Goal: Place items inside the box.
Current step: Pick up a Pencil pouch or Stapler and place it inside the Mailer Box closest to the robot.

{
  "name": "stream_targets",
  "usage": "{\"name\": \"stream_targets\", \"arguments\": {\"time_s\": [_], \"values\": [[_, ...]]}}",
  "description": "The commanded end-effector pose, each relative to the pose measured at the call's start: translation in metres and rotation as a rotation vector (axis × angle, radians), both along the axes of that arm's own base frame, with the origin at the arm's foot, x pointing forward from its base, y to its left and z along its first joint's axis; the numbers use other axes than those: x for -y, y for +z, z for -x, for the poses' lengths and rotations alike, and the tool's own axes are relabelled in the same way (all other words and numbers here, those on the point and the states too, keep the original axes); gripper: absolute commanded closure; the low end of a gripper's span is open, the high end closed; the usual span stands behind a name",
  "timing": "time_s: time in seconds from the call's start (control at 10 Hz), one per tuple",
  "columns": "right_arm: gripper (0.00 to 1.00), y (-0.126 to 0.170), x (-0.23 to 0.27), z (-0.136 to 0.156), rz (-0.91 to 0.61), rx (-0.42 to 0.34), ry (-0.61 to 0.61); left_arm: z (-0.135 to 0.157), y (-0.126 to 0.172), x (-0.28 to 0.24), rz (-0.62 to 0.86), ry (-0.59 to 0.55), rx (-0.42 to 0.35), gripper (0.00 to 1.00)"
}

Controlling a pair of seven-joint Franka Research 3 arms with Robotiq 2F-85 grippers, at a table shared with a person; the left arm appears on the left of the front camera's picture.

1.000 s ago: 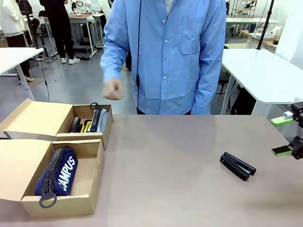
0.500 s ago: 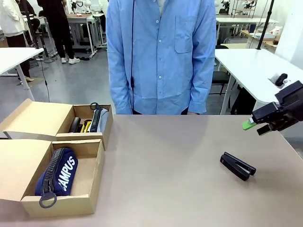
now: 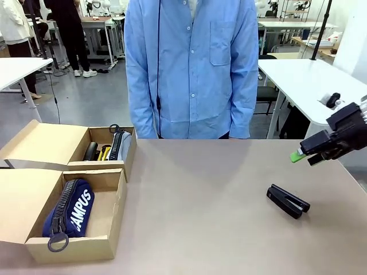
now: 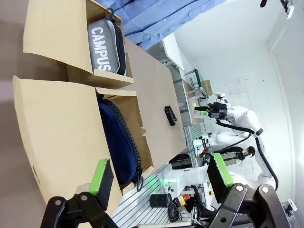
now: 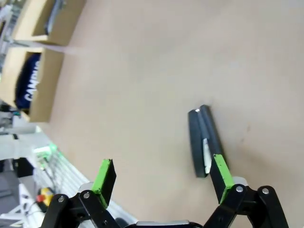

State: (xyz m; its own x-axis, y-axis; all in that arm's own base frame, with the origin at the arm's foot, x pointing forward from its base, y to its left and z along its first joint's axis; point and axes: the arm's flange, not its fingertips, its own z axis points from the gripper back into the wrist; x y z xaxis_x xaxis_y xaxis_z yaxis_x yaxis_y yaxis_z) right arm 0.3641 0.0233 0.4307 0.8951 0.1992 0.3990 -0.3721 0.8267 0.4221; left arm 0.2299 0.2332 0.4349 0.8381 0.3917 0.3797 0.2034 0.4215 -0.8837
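- right pincer [image 3: 304, 157], black with green pads, raised over the right edge of the grey-brown worktop [image 3: 200, 189]; in its own wrist view [image 5: 162, 174] fingers spread wide, nothing between them
- black stapler [image 3: 288, 200] flat on the right part of the worktop, closed, lying slantwise, outside both boxes; in the front view below and a little left of the right pincer, apart from it; in the right wrist view [image 5: 204, 140] just beyond one green pad, untouched
- left pincer [image 4: 160, 173] parted wide too and empty, hanging above the open flap of the near brown cardboard box [image 4: 57, 133]
- near brown cardboard box [image 3: 74, 249] at the left front of the worktop, flap folded out to the left; inside it the navy "CAMPUS" zip pouch [image 3: 70, 213], lying lengthwise, ring pull toward the robot's side
- far brown cardboard box [image 3: 109, 167] right behind the near one, flap open to the left as well; inside, the grey "CAMPUS" zip pouch [image 3: 119, 144] on edge against the right wall, zip upward, lettering plain in the left wrist view [image 4: 107, 45]
- yellow-black utility knife [image 3: 104, 152] just beside the grey pouch in the same box, and a black item [image 3: 90, 151] left of the knife, too small to tell apart further
- person in a light blue buttoned shirt [image 3: 192, 69] standing at the far edge of the worktop, arms hanging at the sides
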Motion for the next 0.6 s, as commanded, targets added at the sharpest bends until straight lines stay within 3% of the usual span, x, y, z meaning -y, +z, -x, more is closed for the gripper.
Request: {"name": "stream_targets", "arguments": {"time_s": [0.0,0.5], "values": [[0.0,-0.039,-0.009,-0.009,0.086,0.075,0.022,-0.001,0.002,0.001,0.012,0.0,0.033,0.0],[0.0,-0.112,-0.03,-0.019,0.268,0.055,0.112,-0.001,0.002,0.001,0.012,0.0,0.033,0.0]]}}
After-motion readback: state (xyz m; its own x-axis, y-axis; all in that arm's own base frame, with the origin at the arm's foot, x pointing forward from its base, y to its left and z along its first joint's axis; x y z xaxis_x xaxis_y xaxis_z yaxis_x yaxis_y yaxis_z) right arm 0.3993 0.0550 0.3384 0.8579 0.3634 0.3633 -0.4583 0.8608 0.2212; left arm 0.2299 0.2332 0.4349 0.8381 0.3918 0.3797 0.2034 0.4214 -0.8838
